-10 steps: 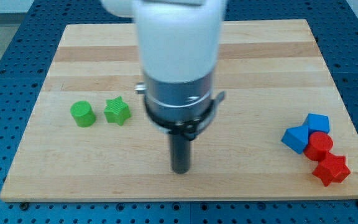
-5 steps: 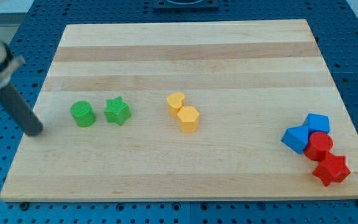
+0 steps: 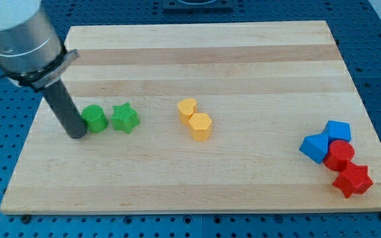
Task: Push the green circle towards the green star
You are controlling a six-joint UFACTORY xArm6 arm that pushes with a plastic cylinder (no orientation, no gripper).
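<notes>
The green circle point(image 3: 96, 118) sits on the wooden board point(image 3: 243, 66) at the view's left. The green star point(image 3: 124, 118) lies just to its right, with a thin gap between them. My tip point(image 3: 77, 134) rests on the board right against the circle's left side, slightly below its middle. The dark rod rises from the tip towards the view's upper left, into the grey arm body.
A yellow heart point(image 3: 187, 108) and a yellow hexagon point(image 3: 200, 125) touch each other near the board's middle. At the lower right sit a blue block point(image 3: 314, 146), a second blue block point(image 3: 338, 131), a red circle point(image 3: 340, 155) and a red star point(image 3: 351, 180), clustered together.
My tip has moved right from the board's left edge up to the green circle. The circle has shifted right, closer to the green star.
</notes>
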